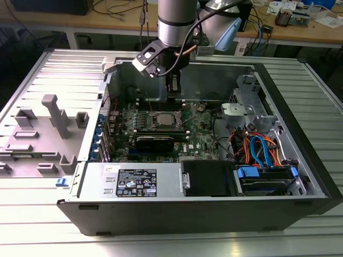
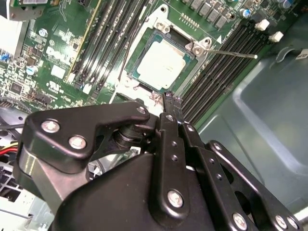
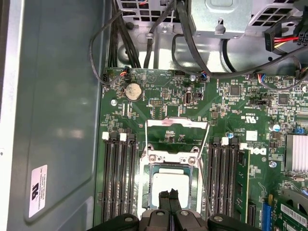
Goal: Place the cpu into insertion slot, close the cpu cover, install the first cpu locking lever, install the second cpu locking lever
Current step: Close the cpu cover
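Pincer point(image 2: 171, 99) over the open computer case point(image 1: 177, 215); cpu seated in its socket.
Fingertips pressed together, gripping nothing; just beneath them the insertion slot point(image 2: 153, 21) holds the cpu point(image 2: 161, 62), the cpu cover point(image 2: 196, 47) standing open beside it; a thin lever rod point(image 2: 231, 53) juts out beside; the power supply's white label point(image 1: 136, 183) is illegible.

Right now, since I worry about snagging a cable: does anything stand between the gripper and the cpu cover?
Nothing visible does. The gripper hangs right over the cpu cover, no cable crossing the gap; the cpu lies uncovered beside the raised cover.
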Robot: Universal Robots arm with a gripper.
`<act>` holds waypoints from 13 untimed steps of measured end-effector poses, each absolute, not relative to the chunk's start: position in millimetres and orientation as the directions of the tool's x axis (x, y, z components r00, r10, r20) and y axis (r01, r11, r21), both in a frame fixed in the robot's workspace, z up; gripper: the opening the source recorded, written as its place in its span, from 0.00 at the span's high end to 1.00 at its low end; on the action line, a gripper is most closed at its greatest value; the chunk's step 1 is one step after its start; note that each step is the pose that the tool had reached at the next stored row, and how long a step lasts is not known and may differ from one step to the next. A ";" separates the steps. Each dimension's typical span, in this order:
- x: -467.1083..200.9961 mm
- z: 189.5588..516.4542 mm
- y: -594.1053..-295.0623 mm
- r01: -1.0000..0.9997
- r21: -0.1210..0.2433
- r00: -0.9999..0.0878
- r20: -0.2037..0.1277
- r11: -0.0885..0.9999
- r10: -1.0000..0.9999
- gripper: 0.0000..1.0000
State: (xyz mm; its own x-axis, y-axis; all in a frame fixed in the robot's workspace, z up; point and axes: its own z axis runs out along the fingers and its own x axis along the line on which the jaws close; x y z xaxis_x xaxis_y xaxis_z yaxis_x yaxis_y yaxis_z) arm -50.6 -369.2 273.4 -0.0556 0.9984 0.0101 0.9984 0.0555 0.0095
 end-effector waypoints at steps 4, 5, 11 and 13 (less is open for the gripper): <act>-50.6 275.3 -369.2 0.998 0.010 -0.056 0.010 0.056 0.998 0.89; -50.6 275.3 -369.2 0.998 0.010 -0.056 0.010 0.056 0.998 0.89; -48.3 275.4 -369.2 0.998 0.009 -0.056 0.010 0.056 0.998 0.89; -46.7 275.4 -369.2 0.998 0.009 -0.056 0.010 0.056 0.998 0.89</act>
